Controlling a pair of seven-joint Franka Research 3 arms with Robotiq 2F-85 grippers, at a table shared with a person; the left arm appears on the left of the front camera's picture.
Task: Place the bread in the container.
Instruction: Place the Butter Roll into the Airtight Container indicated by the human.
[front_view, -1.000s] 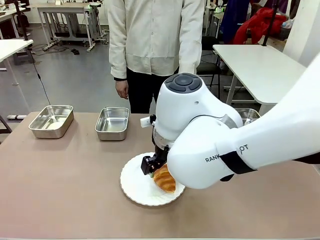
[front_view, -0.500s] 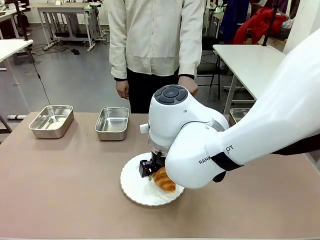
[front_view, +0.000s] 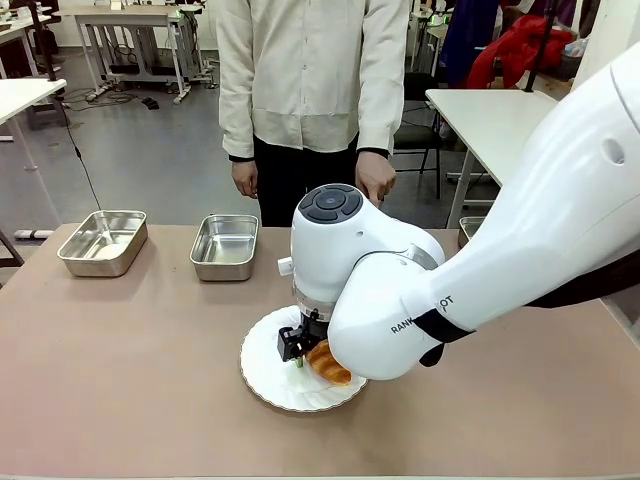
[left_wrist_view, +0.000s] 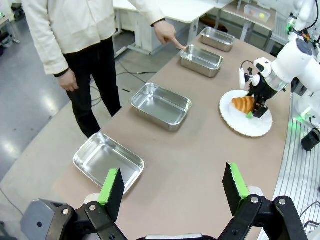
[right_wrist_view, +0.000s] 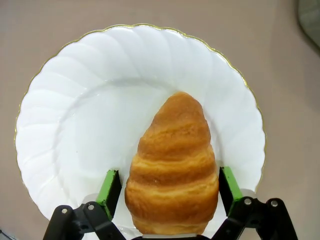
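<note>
Here, croissant (right_wrist_view: 172, 150) on plate (right_wrist_view: 75, 125), tip pointing away from right end effector (right_wrist_view: 170, 182) straddling it, grip uncertain

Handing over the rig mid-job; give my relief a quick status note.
Right gripper: open, astride the bread, no grip yet.
Left gripper: open, empty, above the table.
Bread lies on the plate. A person's hand points at one pan.
Done: approach. Left: close, lift, place the bread in that pan.
</note>
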